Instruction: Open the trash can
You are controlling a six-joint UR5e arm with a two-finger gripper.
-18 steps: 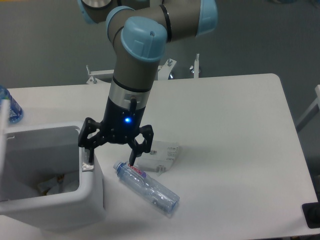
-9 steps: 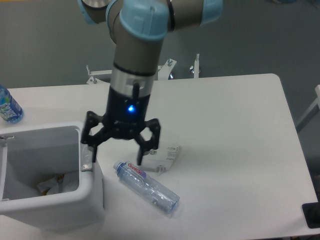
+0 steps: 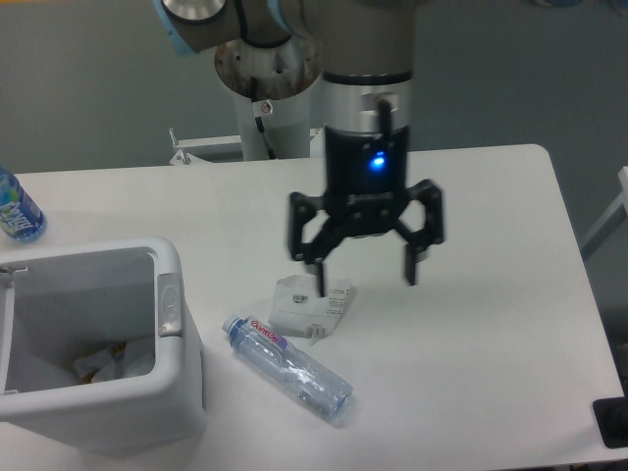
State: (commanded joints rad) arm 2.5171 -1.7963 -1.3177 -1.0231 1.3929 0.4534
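At the far left edge of the white bench [image 3: 471, 196] stands a blue-capped water bottle [image 3: 15, 211], partly cut off by the frame. Near it, at the near left corner, sits the trash can [image 3: 108, 412], a boxy white bin with its mouth facing up and its inside showing, crumpled scraps lying at the bottom. Its grey push-button strip [image 3: 169, 304] lies on the right rim, running near to far. Just right of the bin a clear plastic bottle [image 3: 287, 365] lies on its side, cap toward the far left, base toward the near right. A small, flat white packet [image 3: 306, 306] lies just beyond it. Above that packet and to its right the arm points down at a slant, its claw [image 3: 364, 278] spread wide and holding nothing, well apart from the bin.
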